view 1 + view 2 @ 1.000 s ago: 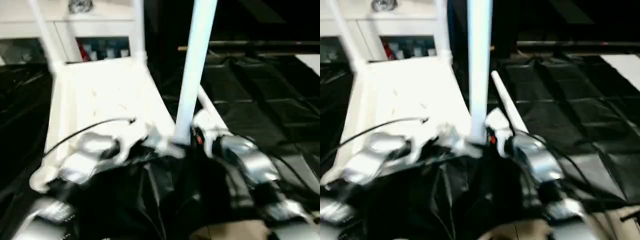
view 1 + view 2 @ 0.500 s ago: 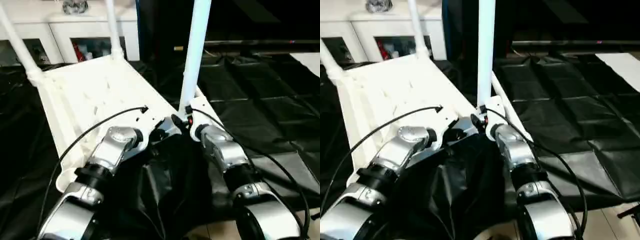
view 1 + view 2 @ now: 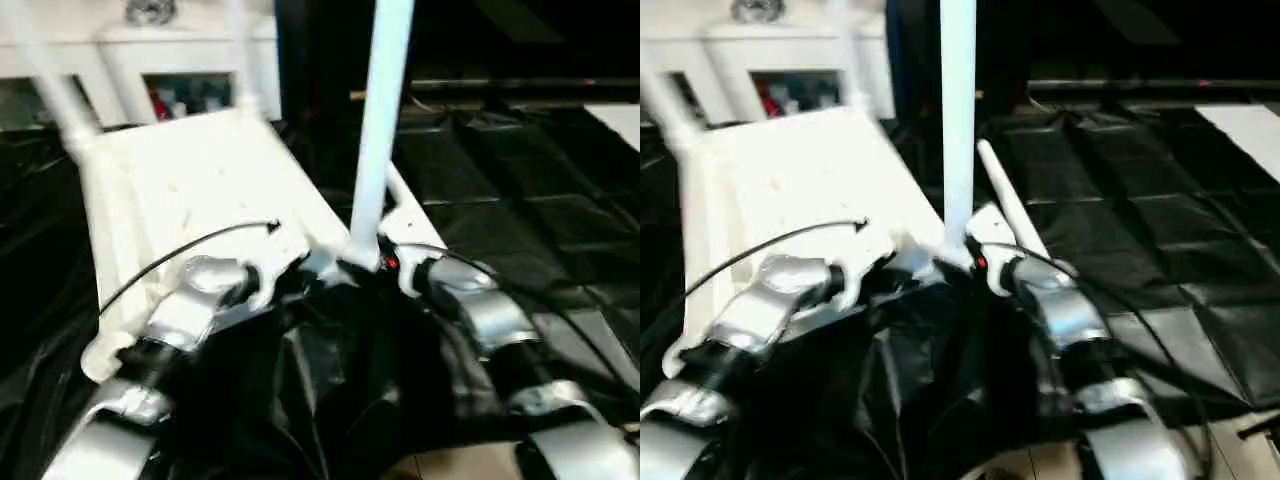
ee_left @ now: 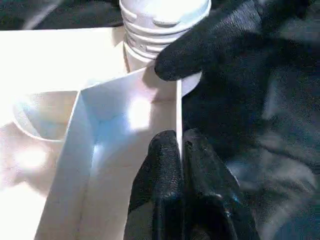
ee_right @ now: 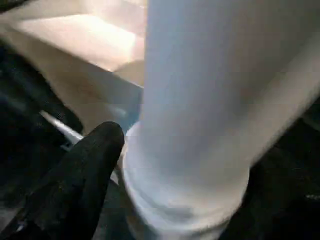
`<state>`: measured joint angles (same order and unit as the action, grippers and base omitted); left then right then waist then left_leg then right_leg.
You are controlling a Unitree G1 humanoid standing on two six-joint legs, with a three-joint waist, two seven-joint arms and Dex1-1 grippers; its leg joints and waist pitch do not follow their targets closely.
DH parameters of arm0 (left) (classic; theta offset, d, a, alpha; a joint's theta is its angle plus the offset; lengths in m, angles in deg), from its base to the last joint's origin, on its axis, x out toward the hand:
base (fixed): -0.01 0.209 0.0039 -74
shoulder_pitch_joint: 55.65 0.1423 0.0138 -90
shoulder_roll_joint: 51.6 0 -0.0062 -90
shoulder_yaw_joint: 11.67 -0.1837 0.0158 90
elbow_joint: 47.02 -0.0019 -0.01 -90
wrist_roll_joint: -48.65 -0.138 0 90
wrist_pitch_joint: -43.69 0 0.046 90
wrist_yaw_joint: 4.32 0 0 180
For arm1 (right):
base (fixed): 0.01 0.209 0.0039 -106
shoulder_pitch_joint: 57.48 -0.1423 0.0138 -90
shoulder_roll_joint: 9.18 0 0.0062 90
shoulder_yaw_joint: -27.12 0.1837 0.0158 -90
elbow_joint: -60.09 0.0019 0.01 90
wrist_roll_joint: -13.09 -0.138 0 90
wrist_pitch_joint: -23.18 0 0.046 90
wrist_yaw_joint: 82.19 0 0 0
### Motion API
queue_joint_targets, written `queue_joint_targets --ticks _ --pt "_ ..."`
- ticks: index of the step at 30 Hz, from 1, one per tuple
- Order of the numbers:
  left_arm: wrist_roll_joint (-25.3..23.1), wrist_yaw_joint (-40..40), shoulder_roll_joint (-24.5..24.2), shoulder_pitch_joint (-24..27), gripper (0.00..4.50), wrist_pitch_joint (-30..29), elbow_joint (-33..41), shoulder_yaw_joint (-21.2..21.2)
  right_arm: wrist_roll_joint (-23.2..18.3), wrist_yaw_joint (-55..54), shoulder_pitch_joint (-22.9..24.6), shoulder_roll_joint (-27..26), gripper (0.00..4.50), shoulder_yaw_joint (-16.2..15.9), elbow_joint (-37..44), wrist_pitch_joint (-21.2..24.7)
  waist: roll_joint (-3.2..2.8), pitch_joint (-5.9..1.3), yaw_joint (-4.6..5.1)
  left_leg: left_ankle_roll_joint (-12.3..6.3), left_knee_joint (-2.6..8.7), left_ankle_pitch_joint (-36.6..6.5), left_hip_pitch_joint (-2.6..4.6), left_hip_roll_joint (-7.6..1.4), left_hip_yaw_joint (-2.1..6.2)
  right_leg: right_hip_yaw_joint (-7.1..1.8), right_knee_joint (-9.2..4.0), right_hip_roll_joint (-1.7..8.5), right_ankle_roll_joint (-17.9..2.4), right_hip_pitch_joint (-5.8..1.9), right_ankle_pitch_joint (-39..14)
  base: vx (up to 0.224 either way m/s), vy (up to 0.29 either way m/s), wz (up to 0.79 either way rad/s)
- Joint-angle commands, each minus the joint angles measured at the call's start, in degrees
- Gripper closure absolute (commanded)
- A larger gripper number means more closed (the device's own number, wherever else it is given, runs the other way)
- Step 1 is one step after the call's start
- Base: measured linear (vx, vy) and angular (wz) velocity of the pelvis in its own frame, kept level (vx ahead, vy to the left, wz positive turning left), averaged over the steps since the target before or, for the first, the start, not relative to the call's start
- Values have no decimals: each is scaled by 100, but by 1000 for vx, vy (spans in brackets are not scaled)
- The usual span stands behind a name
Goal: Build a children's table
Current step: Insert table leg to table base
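Note:
The white tabletop [image 3: 190,190] lies underside up on black sheeting. Two legs [image 3: 55,90] [image 3: 240,60] stand at its far corners. A third leg [image 3: 380,120] stands upright in the near right corner socket. Another leg [image 3: 1012,205] lies loose on the sheeting just right of the tabletop. My left gripper [image 4: 181,142] is shut on a thin upright rim of the tabletop [image 4: 115,115] beside that socket. My right gripper [image 3: 385,262] sits at the foot of the upright leg [image 5: 200,100], on its right side.
A white cabinet [image 3: 180,40] with glass doors stands behind the tabletop. Crinkled black sheeting [image 3: 520,200] covers the floor around and to the right. A thin black cable [image 3: 190,245] runs over my left forearm across the tabletop.
The tabletop has swung and blurred, so it has moved. Both grippers stay at the near right corner, the left one still on the rim.

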<state>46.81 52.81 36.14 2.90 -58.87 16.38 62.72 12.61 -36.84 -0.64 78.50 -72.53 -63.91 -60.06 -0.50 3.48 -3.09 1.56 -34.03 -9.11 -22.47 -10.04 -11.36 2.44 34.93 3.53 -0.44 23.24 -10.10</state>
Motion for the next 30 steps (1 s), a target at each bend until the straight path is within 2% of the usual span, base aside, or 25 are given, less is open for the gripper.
queue_joint_targets --ticks 1,2,5,7,11,13,15,16,20,21,24,25,28,30 --pt "306 367 -3 2 450 293 303 -55 -179 413 97 177 72 -41 291 19 -47 -374 2 -58 400 -1839 205 -333 179 -266 -521 463 -1068 -168 -2058 0 0 0" --pt "342 497 -70 36 450 294 355 -56 -241 598 143 286 72 -53 409 52 -1 -369 2 -48 413 -1890 198 -331 169 -258 -529 442 -1048 -177 -2034 0 0 0" --pt "437 771 -211 121 450 257 507 -52 -346 941 223 497 72 -95 611 130 9 -380 -4 -51 423 -1839 169 -335 177 -253 -488 450 -1109 -204 -1865 0 0 0" --pt "487 895 -271 158 450 257 570 -58 -393 1085 247 554 72 -112 671 136 10 -383 -7 -71 407 -1819 184 -330 168 -256 -501 458 -1136 -190 -1881 0 0 0" --pt "539 1092 -375 223 450 281 639 -57 -462 1362 280 594 72 -120 768 224 24 -392 -16 -111 399 -1645 168 -337 166 -256 -481 458 -1161 -203 -1781 0 0 0" --pt "551 1105 -381 227 450 263 646 -51 -483 1355 277 578 103 -117 766 250 25 -395 -16 -114 395 -1616 172 -334 162 -253 -470 452 -1193 -201 -1722 0 0 0" --pt "556 1102 -381 230 450 242 653 -48 -488 1321 274 563 106 -108 753 260 26 -395 -15 -116 395 -1604 166 -332 162 -252 -466 451 -1201 -205 -1697 0 0 0" --pt "560 1104 -383 240 450 224 667 -50 -511 1312 271 551 128 -109 740 295 26 -391 -13 -118 394 -1609 166 -327 161 -251 -471 452 -1194 -206 -1727 0 0 0" --pt "495 1032 -347 255 450 205 654 -55 -522 1318 328 517 154 -143 768 385 26 -386 -14 -97 396 -1646 169 -329 165 -253 -485 457 -1146 -203 -1870 0 0 0" --pt "470 961 -320 235 450 185 622 -38 -498 1240 332 483 154 -132 745 386 12 -388 -15 -87 395 -1646 172 -331 166 -255 -487 463 -1143 -202 -1871 0 0 0" --pt "340 443 -137 71 450 51 366 87 -384 680 284 279 173 -6 477 356 26 -377 19 -15 399 -1752 178 -312 172 -249 -507 458 -1115 -186 -2041 0 0 0" --pt "308 163 0 -48 450 -18 196 169 -285 152 199 105 175 100 202 385 19 -378 35 21 398 -1782 186 -310 175 -250 -520 459 -1098 -174 -2134 0 0 0" --pt "272 -33 94 -130 450 -44 89 203 -273 -157 144 -33 177 172 53 430 22 -373 69 82 399 -1880 192 -297 189 -243 -536 464 -1048 -173 -2318 0 0 0" --pt "127 -634 407 -391 450 -190 -192 249 -372 -1072 -34 -566 177 427 -281 626 11 -359 109 90 400 -1958 198 -293 191 -249 -558 456 -1033 -150 -2403 0 0 0"
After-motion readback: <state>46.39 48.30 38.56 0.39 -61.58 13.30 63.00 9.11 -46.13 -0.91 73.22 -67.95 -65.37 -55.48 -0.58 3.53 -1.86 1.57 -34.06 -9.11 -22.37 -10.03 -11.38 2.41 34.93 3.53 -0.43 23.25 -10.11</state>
